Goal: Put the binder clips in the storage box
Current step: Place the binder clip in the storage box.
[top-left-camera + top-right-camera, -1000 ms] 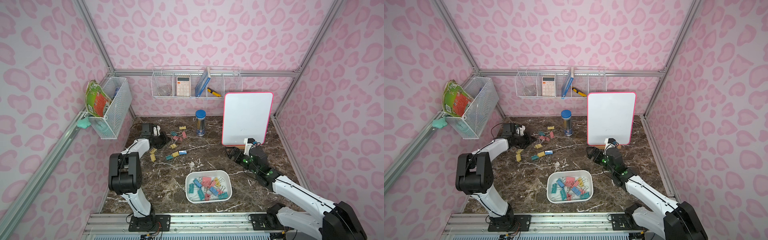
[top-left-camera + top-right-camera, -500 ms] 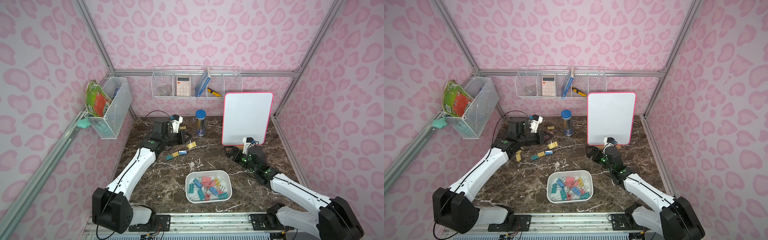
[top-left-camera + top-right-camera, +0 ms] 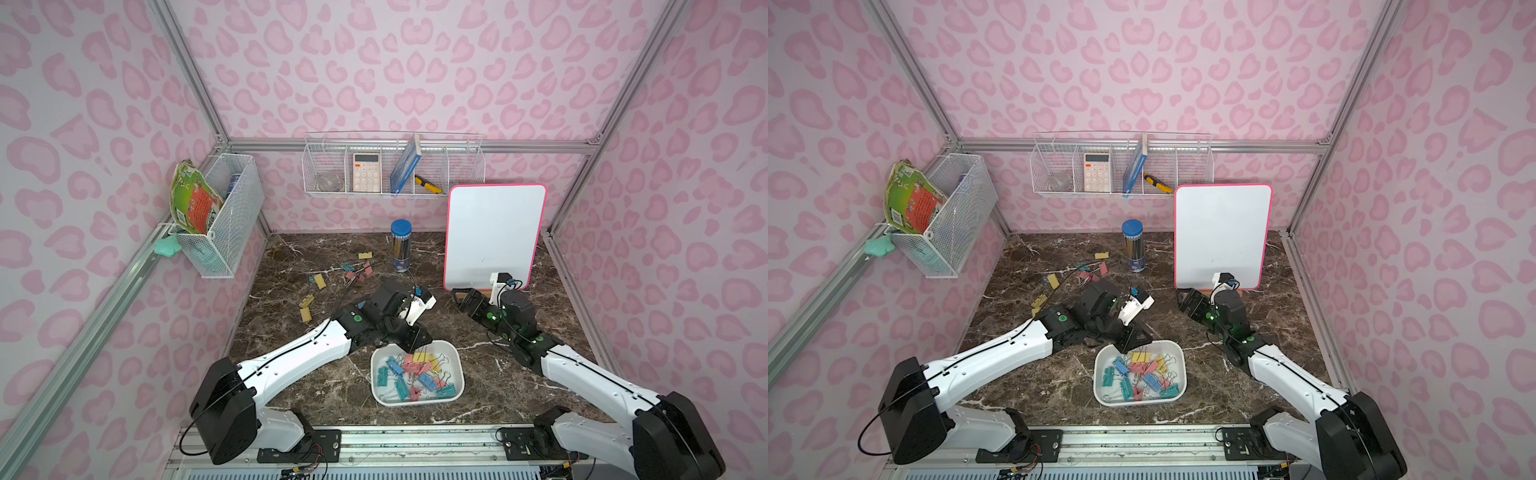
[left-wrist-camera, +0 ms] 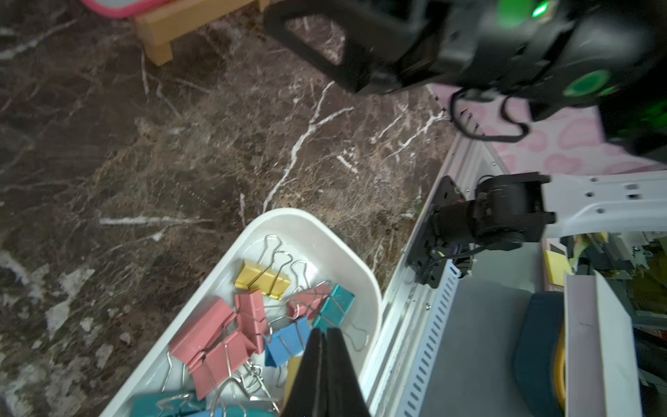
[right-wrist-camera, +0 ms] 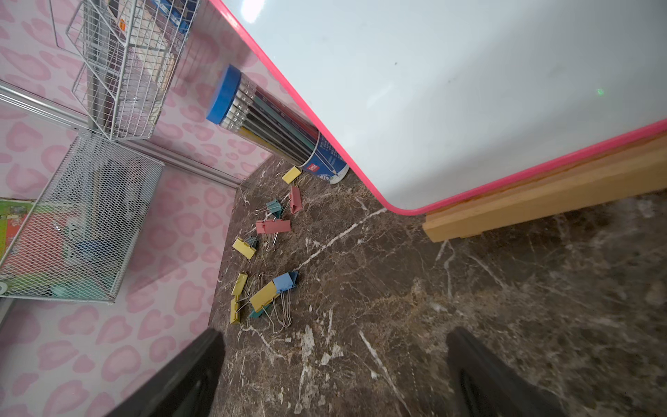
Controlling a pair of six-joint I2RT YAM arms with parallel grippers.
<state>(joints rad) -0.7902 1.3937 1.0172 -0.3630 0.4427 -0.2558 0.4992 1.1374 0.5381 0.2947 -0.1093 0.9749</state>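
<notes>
The white storage box sits at the table's front centre and holds several pink, blue, teal and yellow binder clips. My left gripper hangs over the middle of the box's far rim, its jaws pressed shut. A yellow patch shows beside its fingers, and I cannot tell whether it is held. More binder clips lie loose at the back left. My right gripper stands open above bare marble, in front of the whiteboard stand.
A pink-edged whiteboard on a wooden stand rises at the back right. A blue-capped pencil tube stands beside it. White wire baskets hang on the back wall and the left wall.
My left arm has swung from the loose clips at the back left forward to the box's far rim, gripper shut throughout. The right arm has hardly moved.
</notes>
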